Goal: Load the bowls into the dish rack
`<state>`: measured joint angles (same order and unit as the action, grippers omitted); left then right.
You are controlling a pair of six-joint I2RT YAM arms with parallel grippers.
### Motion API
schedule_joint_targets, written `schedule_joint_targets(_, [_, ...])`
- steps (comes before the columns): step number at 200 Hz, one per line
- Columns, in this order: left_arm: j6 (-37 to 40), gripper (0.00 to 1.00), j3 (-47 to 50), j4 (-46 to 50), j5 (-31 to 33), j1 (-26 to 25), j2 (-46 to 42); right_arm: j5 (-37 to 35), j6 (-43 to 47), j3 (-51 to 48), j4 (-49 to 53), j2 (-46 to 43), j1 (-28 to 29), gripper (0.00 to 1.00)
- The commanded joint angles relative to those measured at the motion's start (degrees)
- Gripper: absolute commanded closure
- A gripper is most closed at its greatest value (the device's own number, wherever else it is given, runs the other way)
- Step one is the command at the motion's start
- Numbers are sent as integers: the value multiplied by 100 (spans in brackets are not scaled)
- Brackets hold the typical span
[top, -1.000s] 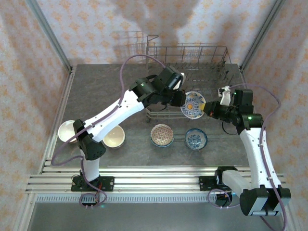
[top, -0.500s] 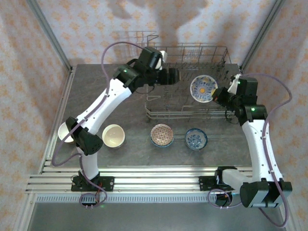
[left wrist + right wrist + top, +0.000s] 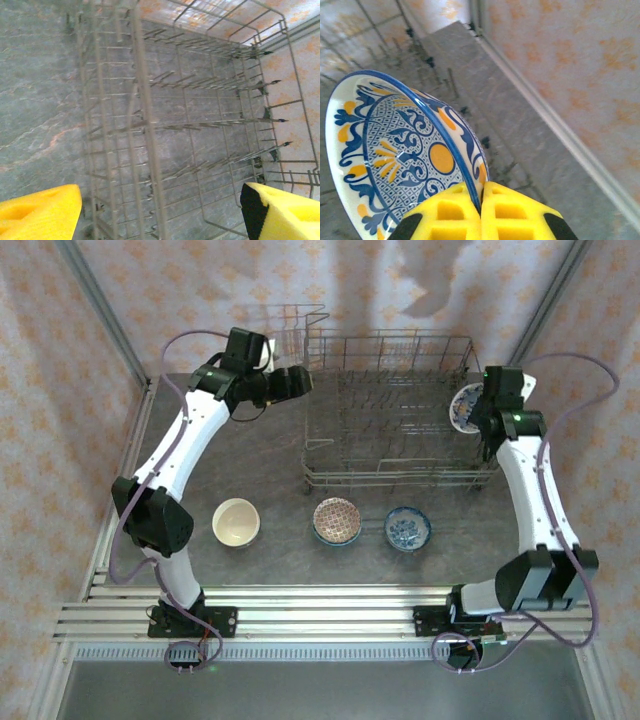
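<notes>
Grey marbled tabletop (image 3: 250, 455). Right gripper (image 3: 481, 200) clamped on rim of blue-white bowl (image 3: 410, 150) at right end of dish rack (image 3: 400, 478); left gripper (image 3: 292, 383) spread wide, holding nothing. Risk: the narrow rim pinch may let the bowl pivot and strike tines.

No readable txt, labels, brands or nos. in any view. Markings on the blue-white bowl (image 3: 390, 145) are painted ornament only, not letters. The wall (image 3: 60, 360) print is a repeat floral motif, no words.
</notes>
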<state>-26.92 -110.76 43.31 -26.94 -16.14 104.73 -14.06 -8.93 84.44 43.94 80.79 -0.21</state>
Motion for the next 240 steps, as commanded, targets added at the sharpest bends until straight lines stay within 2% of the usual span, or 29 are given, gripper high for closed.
schedule_joint_targets(1, [84, 16, 212, -357, -554, 171, -141, -1365, 379, 498, 183, 291, 368, 100])
schedule_joint_targets(28, [184, 16, 254, -270, -596, 241, -118, -2038, 468, 674, 234, 652, 512, 100])
schedule_joint_targets(70, [86, 16, 623, -641, -472, 271, -173, -3102, 643, 843, 229, 1358, 651, 100])
schedule_joint_targets(134, [114, 16, 679, -615, -426, 295, -138, -3308, 1141, 1228, -22, 2146, 713, 100])
schedule_joint_targets(179, [151, 16, 666, -593, -409, 312, -110, -3795, 1701, 1496, -157, 2630, 944, 100])
schedule_joint_targets(240, [246, 16, 694, -535, -387, 344, -119, -4095, 1962, 1586, -94, 2890, 976, 100])
